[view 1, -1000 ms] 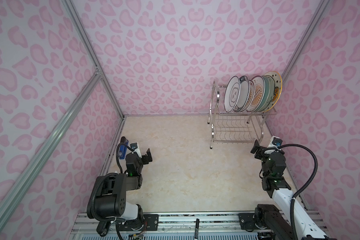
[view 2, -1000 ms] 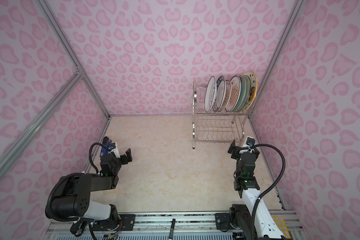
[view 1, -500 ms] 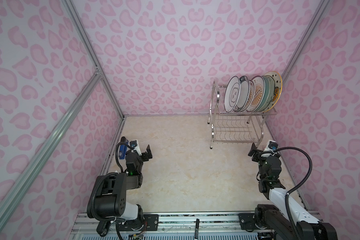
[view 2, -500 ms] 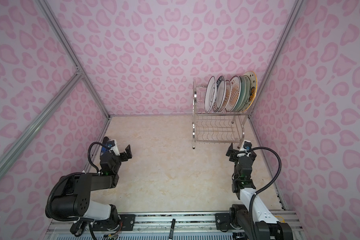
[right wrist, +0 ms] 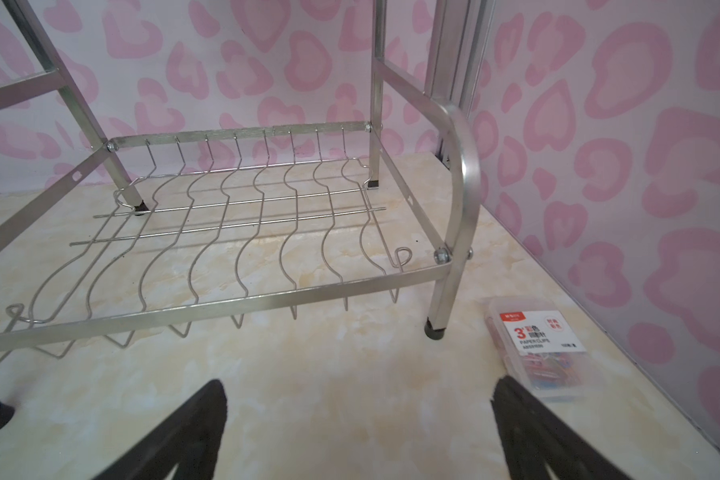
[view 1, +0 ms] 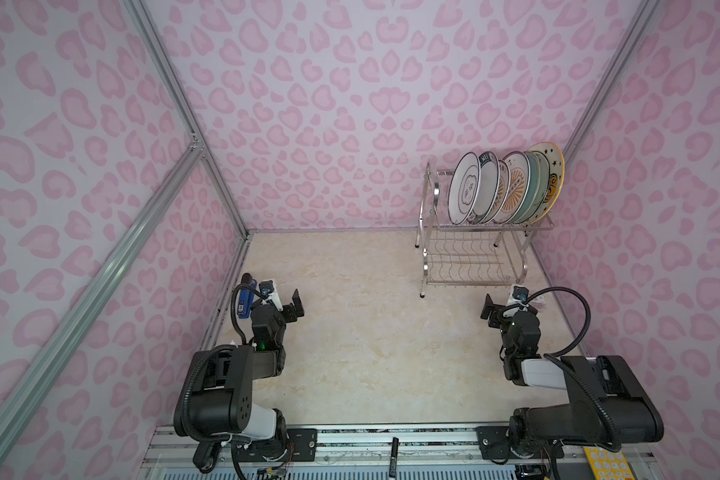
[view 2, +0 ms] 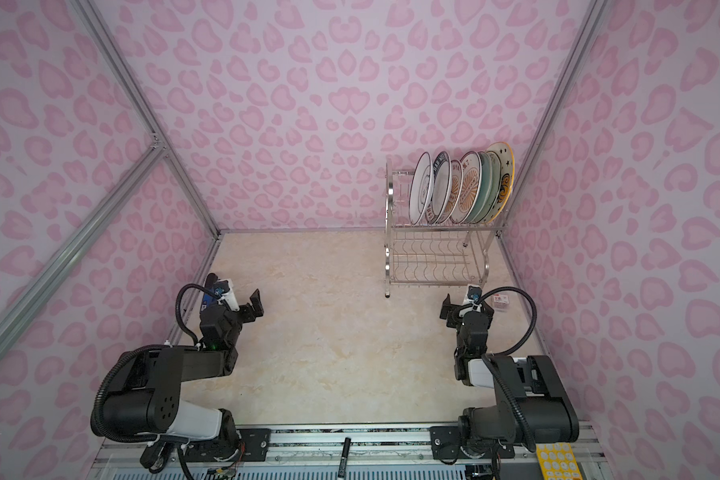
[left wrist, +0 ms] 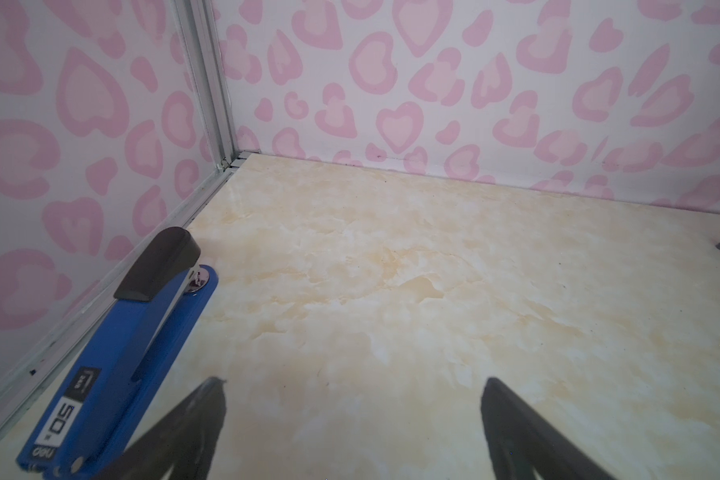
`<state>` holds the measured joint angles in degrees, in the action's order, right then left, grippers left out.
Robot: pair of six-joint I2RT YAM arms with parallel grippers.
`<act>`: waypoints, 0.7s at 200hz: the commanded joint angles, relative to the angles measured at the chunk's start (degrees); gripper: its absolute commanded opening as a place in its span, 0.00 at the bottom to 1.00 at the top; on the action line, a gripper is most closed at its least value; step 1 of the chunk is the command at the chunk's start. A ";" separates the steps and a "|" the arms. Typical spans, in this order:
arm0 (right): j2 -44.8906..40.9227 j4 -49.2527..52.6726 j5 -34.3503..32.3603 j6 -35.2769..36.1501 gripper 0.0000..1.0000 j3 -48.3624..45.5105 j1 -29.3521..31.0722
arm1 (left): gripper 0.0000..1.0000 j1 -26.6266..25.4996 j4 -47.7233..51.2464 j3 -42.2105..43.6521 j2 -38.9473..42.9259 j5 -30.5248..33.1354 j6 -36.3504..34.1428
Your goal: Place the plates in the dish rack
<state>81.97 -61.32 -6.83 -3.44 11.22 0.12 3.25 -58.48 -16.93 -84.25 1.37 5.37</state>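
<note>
Several plates stand upright side by side on the top tier of the chrome dish rack at the back right; the orange-rimmed star plate is at the right end. My right gripper is open and holds nothing. It hovers low just in front of the rack's lower tier. My left gripper is open over bare tabletop by the left wall, far from the rack.
A blue stapler lies along the left wall beside the left gripper. A clear box of paper clips sits by the rack's front right leg. A black marker lies on the front rail.
The right arm has folded back and down, and its gripper has shifted a little to the left in front of the rack. The left gripper has barely moved. Both stay open.
</note>
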 commanded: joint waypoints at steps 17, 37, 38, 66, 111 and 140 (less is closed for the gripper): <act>8.49 -11.60 -0.03 1.59 0.99 1.22 0.28 | 0.98 -0.50 -0.05 -0.89 -0.22 0.66 -1.18; 6.37 -4.62 0.39 1.87 0.99 3.10 0.36 | 0.98 -0.87 1.93 -1.98 -0.38 -1.18 -2.40; 6.36 -4.52 0.40 1.91 0.99 3.10 0.38 | 0.98 -0.91 1.95 -1.97 -0.39 -1.06 -2.39; 7.30 -1.35 0.30 0.32 0.99 5.07 -0.33 | 0.97 -1.05 1.80 -1.90 -0.38 -0.93 -2.47; 8.10 0.56 2.61 1.24 0.99 7.24 -0.43 | 0.97 -1.02 1.71 -1.96 -0.38 -0.92 -2.47; 7.74 0.75 2.38 1.65 0.99 7.07 -0.23 | 0.98 -1.03 1.70 -1.93 -0.34 -0.93 -2.47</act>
<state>89.73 -60.47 -4.60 -2.35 18.39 -0.25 2.17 -56.18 -18.35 -84.40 0.86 3.03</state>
